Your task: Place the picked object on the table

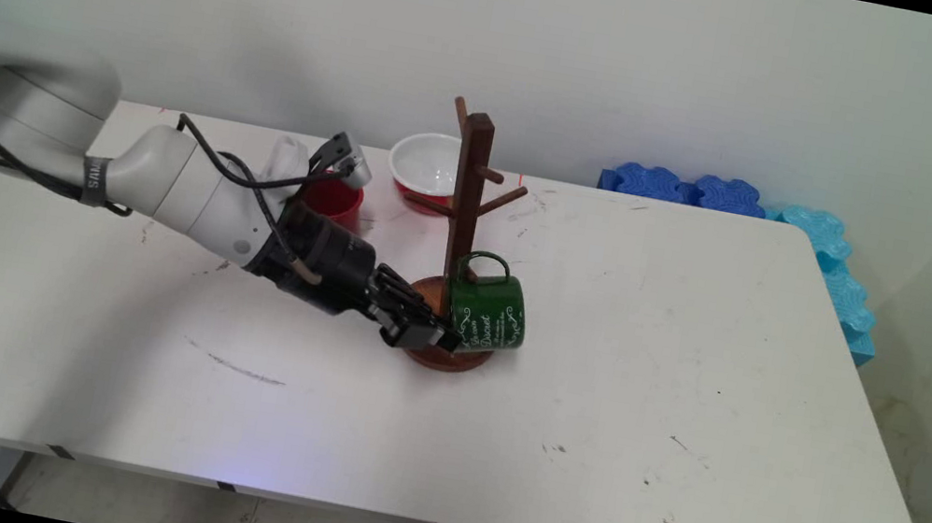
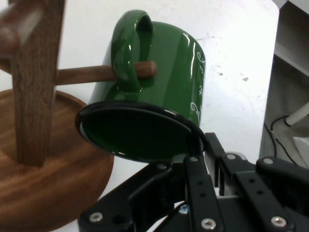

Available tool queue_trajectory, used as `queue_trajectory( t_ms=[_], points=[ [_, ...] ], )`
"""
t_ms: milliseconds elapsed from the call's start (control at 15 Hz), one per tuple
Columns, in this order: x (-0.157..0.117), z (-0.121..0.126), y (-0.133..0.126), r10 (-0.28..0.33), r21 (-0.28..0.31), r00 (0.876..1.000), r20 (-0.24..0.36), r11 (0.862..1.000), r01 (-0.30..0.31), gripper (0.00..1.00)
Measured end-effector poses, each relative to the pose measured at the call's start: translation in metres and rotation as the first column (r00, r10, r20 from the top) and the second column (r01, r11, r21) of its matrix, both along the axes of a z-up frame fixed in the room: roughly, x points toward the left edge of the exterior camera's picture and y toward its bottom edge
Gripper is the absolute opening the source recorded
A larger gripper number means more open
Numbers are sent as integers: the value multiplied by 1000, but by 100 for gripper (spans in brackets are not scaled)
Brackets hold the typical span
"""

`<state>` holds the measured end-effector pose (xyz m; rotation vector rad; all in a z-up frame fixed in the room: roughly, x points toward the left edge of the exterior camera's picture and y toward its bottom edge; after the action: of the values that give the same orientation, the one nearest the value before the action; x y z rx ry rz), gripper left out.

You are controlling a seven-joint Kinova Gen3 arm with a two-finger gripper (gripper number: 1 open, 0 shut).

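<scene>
White surface: gripper is sitting at the wooden mug tree's base, fingers pinching the green mug's rim, handle hanging on the lowest peg.

Lab-like room: bare wall, scuffed white table, robot arm.

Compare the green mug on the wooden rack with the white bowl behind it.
The glossy green enamel mug with white lettering hangs by its handle on a peg of the dark wooden mug tree, tipped on its side; the white-inside, red-outside bowl sits upright on the white table. The mug is at the end effector; the bowl stands apart, farther back. Both appear empty.
</scene>
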<state>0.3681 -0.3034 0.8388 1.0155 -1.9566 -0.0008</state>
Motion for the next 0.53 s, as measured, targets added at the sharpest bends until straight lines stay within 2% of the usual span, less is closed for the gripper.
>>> queue_trajectory(
  t_ms=[533],
  points=[
    [1,7,11,-22,-6,1000,3,1000,22,0]
  ],
)
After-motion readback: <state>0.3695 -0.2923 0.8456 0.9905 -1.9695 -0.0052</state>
